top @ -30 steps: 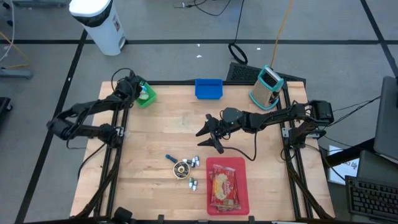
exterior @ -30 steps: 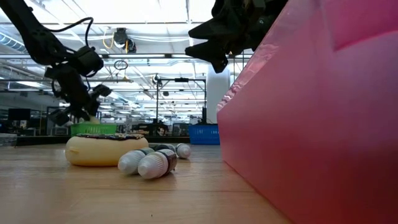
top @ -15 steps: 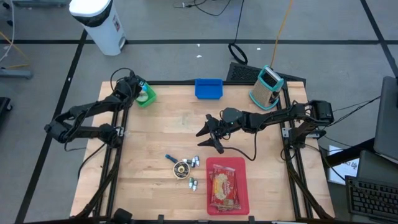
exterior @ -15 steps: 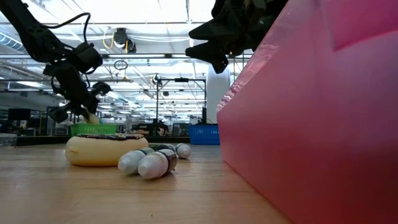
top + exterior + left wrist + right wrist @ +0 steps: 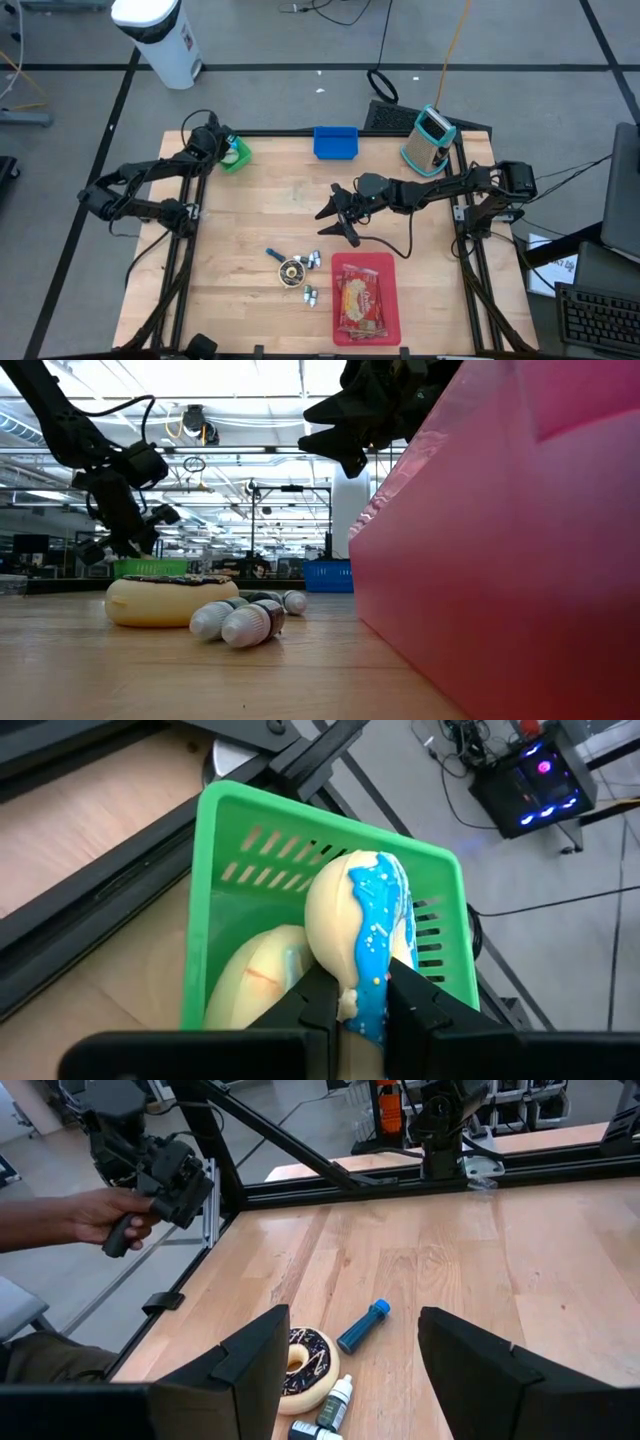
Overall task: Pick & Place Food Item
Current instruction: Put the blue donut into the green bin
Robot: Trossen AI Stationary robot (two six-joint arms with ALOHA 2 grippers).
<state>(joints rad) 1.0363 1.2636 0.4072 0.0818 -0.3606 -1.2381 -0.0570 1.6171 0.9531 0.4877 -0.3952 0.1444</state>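
Observation:
A cream donut with blue icing [image 5: 355, 920] stands on edge in my left gripper [image 5: 360, 988], which is shut on it over the inside of the green basket [image 5: 300, 805] at the table's far left corner [image 5: 236, 154]. A second cream piece [image 5: 250, 985] lies in the basket. My right gripper [image 5: 331, 214] hangs open above the table's middle. Below and ahead of it, a chocolate donut [image 5: 300, 1365] lies flat on the table. My left gripper pinches the blue-iced donut at its edge nearest the wrist [image 5: 366, 1000] between its two fingers, one on each flat face. The fingers slant down toward the basket. The donut stands on edge, with its far part inside the basket's walls. Whether it touches the piece below, I cannot tell.
Small bottles [image 5: 312, 262] and a blue tube [image 5: 362, 1327] lie around the chocolate donut. A pink tray [image 5: 365, 298] with a wrapped snack sits near the front edge. A blue bin [image 5: 335, 142] stands at the far edge. A person's hand [image 5: 100, 1215] holds a controller beyond the table.
My left gripper has rolled a little over the green basket, with the blue-iced donut still between its fingers.

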